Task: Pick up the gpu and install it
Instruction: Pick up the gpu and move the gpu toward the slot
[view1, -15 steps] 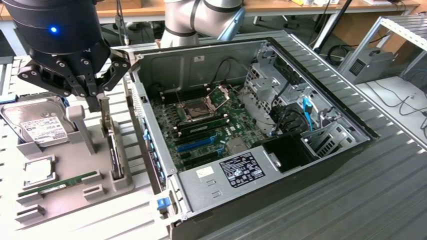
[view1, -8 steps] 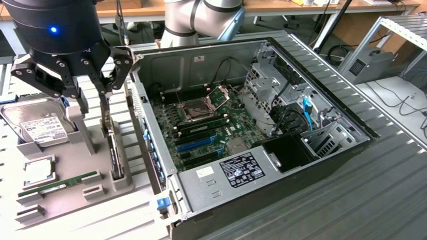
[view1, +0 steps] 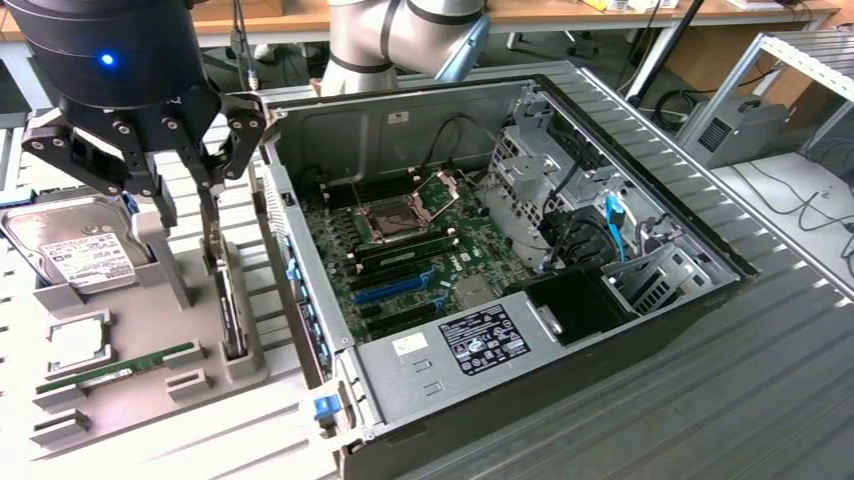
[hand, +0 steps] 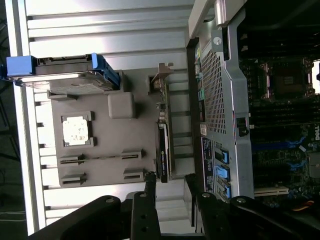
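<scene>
The gpu (view1: 230, 292) is a thin black card standing on edge in a slot of the grey parts holder (view1: 160, 330), beside the computer case on the exterior view's left. Its pale metal bracket (hand: 161, 80) forms the end of the card (hand: 163, 147) in the wrist view. My gripper (view1: 191, 205) hangs open well above the card, with nothing between its black fingers (hand: 150, 197). The finger nearer the case hangs high above the card's top edge.
The open computer case (view1: 287, 250) lies on its side, showing the motherboard with blue expansion slots (view1: 394, 290) and a CPU socket (view1: 398, 215). The holder also carries a silver hard drive (view1: 80, 252), a CPU chip (view1: 78, 340) and a green RAM stick (view1: 114, 368).
</scene>
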